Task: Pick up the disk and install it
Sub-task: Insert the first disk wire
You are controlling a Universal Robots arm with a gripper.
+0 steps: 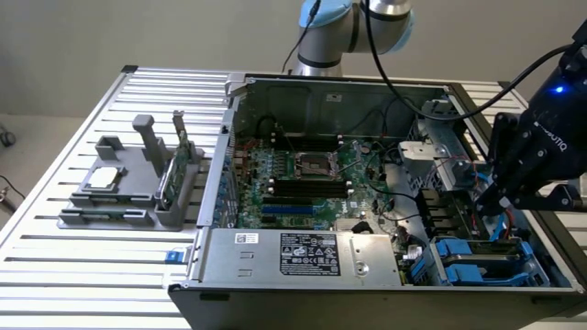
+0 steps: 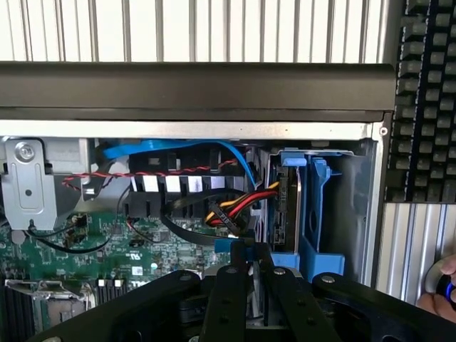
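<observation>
Disk (image 2: 234,246) first: it sits edge-on right between my fingertips, a thin grey slab with a blue rail end poking out past them. My pincer (image 2: 249,267) stands nearly closed, its two black fingers (image 2: 226,299) pressed in on either side of that slab, so I have hold of it. Just beyond the disk is a blue plastic drive cage (image 2: 313,214) in the corner of the open computer case (image 2: 199,89), with red, yellow and black cables (image 2: 239,206) bunched beside it and a blue ribbon cable (image 2: 171,148) looping above them.

In the exterior view my pincer (image 1: 491,203) hangs over the case's side at the exterior view's right, above blue drive trays (image 1: 477,265). The green motherboard (image 1: 307,179) lies in the middle of the case. The case rests on a slatted aluminium table (image 1: 55,275). At the exterior view's left stands a grey holder (image 1: 124,196). It carries a small square chip (image 1: 103,177) and an upright green card (image 1: 181,155), well apart from me. A pale wall (image 1: 137,27) rises behind the table.
</observation>
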